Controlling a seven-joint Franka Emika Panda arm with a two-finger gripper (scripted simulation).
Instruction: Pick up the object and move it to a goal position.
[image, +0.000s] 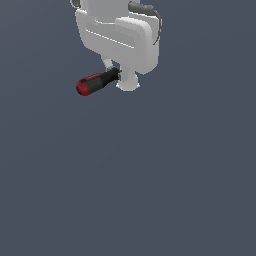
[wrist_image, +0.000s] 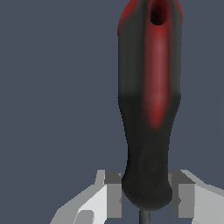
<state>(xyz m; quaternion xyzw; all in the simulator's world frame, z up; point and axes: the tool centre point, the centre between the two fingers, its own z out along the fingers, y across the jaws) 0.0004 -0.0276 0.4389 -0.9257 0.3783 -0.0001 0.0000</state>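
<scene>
The screwdriver (image: 96, 83) has a red-and-black handle that sticks out toward the exterior view's left from under the white arm. In the wrist view the handle (wrist_image: 148, 109) fills the frame, and a short piece of its thin dark shaft (wrist_image: 144, 216) shows between the fingers. My gripper (image: 118, 76) is shut on the black end of the handle near the shaft. The two pale fingers (wrist_image: 113, 197) press on it from both sides. The rest of the shaft is hidden by the gripper.
A plain dark grey-blue surface (image: 150, 175) fills both views. The white arm body (image: 120, 35) sits at the top of the exterior view. No other objects show.
</scene>
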